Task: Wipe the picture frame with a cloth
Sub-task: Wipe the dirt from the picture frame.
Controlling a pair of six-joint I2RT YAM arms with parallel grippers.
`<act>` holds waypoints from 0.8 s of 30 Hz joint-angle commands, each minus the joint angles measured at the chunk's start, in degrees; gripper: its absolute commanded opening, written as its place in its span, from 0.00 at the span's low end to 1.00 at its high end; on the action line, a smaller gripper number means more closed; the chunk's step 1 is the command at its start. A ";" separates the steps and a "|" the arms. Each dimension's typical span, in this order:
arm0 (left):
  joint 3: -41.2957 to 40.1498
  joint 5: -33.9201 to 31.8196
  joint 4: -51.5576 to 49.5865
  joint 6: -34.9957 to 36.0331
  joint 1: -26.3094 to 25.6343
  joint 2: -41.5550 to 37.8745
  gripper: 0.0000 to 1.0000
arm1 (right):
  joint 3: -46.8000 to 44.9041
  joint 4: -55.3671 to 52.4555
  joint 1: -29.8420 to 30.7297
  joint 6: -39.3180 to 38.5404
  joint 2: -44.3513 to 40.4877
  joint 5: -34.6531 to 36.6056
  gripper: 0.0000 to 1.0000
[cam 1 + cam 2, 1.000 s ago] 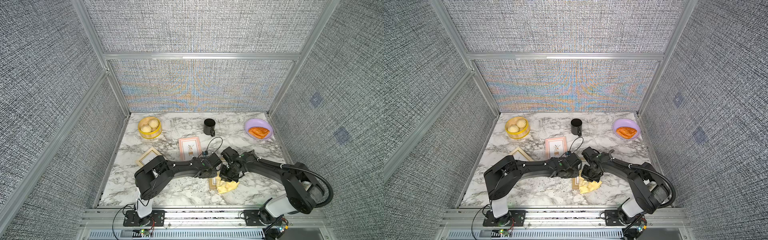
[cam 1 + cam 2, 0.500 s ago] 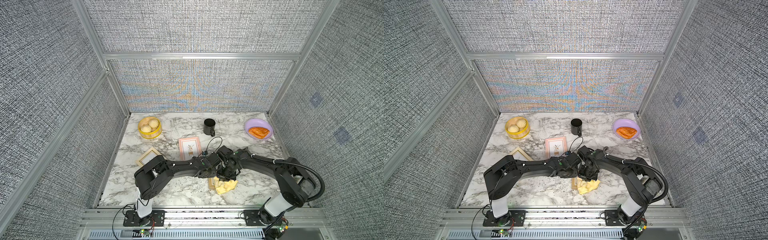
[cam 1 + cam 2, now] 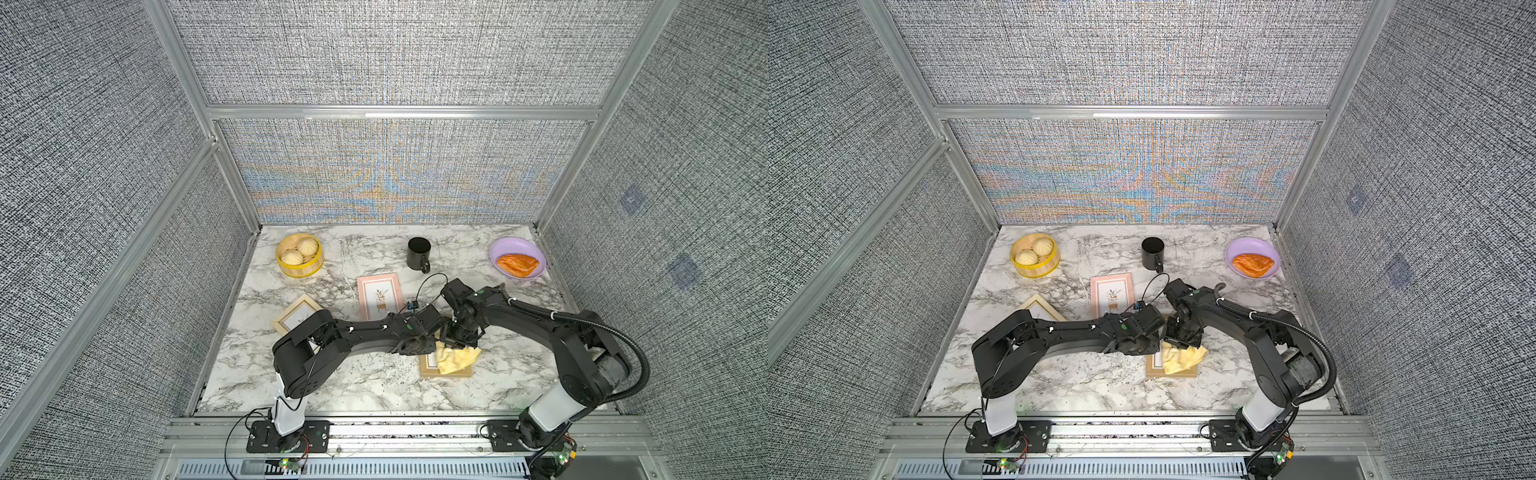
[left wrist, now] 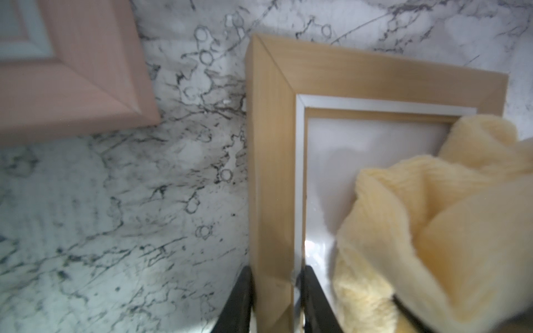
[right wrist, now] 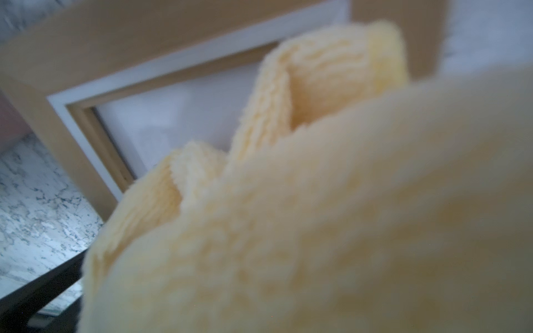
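Right gripper [image 3: 456,341], clamped on the fluffy pale yellow cloth [image 3: 455,359], has dragged it across the light wooden picture frame [image 3: 427,368]. Left gripper [image 4: 276,278] narrowly pinches its rail, so wiping's underway.

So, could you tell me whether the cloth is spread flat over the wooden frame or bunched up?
Bunched up: the cloth lies in thick folds on the wooden frame, leaving part of its glass bare.

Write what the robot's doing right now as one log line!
step: wipe | left hand: gripping wooden frame edge | right hand: holding cloth on the frame's glass
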 commanded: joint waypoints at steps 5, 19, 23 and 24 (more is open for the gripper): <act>-0.50 2.03 -4.96 0.59 -0.05 1.44 0.00 | -0.36 6.74 1.51 -0.74 2.34 -6.26 0.00; 0.12 1.85 -7.38 1.49 -0.05 1.84 0.00 | 10.37 3.77 -7.71 -5.42 9.60 0.00 0.00; 0.81 1.77 -7.77 2.01 0.03 2.19 0.00 | 12.40 5.89 -4.06 -6.87 12.94 -5.29 0.00; 0.96 1.83 -7.85 1.99 0.08 2.36 0.00 | 12.86 6.37 -3.01 -6.77 13.65 -6.68 0.00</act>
